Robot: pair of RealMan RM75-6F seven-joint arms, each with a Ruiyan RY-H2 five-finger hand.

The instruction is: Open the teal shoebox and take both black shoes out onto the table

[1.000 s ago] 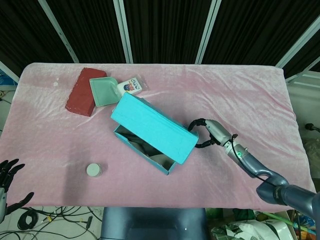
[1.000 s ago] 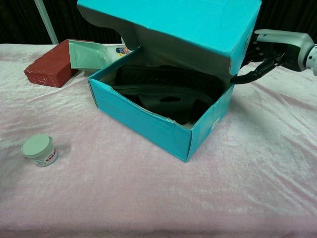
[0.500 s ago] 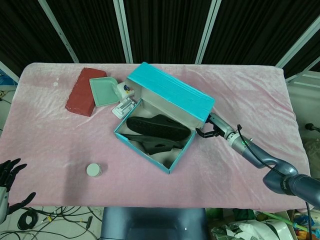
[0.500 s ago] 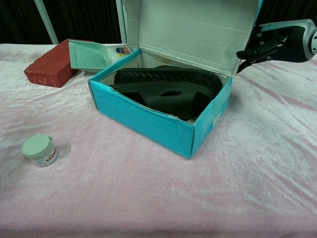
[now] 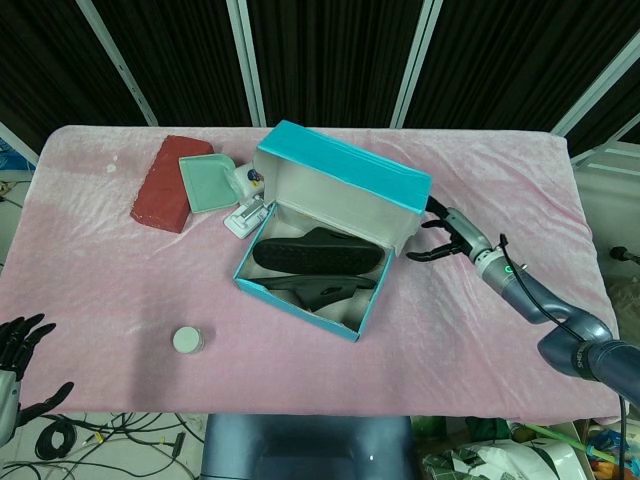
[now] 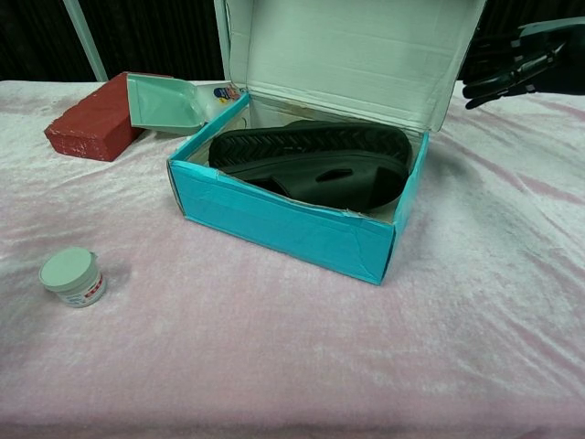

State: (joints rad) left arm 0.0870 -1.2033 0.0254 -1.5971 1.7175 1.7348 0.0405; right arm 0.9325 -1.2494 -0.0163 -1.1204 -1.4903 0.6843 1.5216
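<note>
L hand [image 5: 18, 350] cut by frame edge; shoebox [image 6: 283, 219] lid top cropped.

The right arm [image 5: 545, 305] reaches in from the lower right of the head view, its hand [image 5: 450, 234] at centre right, fingers spread and holding nothing. The left hand [image 5: 15, 365] sits at the lower left edge, fingers apart, empty.

No lettering can be read on anything here
</note>
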